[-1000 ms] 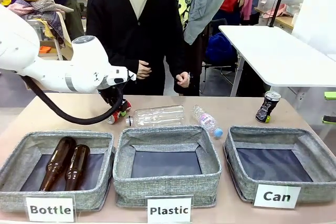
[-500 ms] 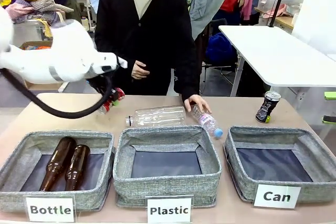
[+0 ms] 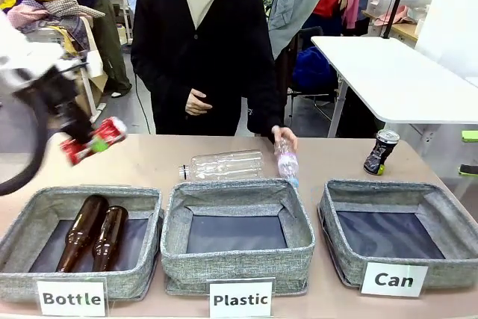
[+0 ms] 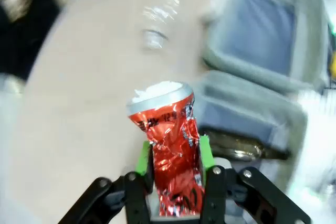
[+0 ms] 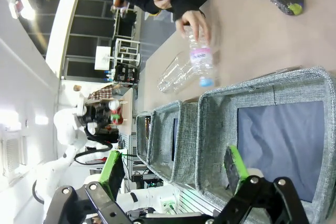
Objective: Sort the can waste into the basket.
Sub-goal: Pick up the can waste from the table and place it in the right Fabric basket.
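The left gripper (image 4: 174, 153) is built of black linkage bars, tipped with green pads (image 4: 143, 157) and fastened with silver screws (image 4: 216, 170). The same black frame, green tips and round screw heads are seen on the right gripper (image 5: 174, 171). The left arm (image 3: 26, 54) is cased in smooth white shells, and a thick black cable (image 3: 28, 160) is attached to it. The person (image 3: 202, 42) is dressed in a black cardigan over a cream high-necked top.

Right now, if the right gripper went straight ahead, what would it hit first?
Probably the Plastic basket, whose rim shows ahead between the fingers of the open right gripper; depth is unclear.
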`<state>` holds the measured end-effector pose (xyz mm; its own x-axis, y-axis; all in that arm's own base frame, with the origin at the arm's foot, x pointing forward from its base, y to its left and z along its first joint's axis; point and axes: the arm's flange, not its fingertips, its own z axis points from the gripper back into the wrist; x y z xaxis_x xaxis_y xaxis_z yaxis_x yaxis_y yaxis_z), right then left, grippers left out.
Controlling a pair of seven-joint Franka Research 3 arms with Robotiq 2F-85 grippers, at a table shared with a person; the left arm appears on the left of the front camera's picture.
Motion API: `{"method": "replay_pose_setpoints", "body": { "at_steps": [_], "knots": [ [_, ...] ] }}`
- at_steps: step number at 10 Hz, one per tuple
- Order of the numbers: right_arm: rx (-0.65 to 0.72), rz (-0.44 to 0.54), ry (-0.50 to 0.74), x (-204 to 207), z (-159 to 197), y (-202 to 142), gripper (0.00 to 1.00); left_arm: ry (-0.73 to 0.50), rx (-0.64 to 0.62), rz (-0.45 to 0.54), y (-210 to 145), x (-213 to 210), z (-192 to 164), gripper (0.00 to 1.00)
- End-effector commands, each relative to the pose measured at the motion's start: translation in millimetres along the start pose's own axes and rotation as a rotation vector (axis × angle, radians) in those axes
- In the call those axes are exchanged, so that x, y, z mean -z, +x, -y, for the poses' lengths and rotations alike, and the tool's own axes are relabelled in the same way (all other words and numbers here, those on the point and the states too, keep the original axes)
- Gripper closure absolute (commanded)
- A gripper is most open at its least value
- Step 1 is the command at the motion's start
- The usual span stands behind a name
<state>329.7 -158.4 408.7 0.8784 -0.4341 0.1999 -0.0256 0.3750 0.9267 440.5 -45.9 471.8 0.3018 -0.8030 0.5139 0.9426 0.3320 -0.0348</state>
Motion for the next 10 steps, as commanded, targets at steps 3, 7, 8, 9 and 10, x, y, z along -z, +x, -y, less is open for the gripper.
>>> {"method": "replay_pose_setpoints", "body": {
  "at_steps": [3, 7, 8, 9, 10],
  "knots": [
    [-0.012, 0.005, 0.014, -1, -1, 1, 0.0, -0.05, 0.141, -0.01, -27, -7, 22, 1.0],
    [-0.012, 0.005, 0.014, -1, -1, 1, 0.0, -0.253, 0.2, 0.121, -30, 2, 14, 0.59],
    [-0.012, 0.005, 0.014, -1, -1, 1, 0.0, -0.271, 0.194, 0.126, -2, 24, 16, 0.59],
    [-0.012, 0.005, 0.014, -1, -1, 1, 0.0, -0.31, 0.302, 0.081, 26, 44, 25, 0.59],
    [-0.012, 0.005, 0.014, -1, -1, 1, 0.0, -0.378, 0.431, 0.033, 51, 57, 39, 0.59]
  ]
}}
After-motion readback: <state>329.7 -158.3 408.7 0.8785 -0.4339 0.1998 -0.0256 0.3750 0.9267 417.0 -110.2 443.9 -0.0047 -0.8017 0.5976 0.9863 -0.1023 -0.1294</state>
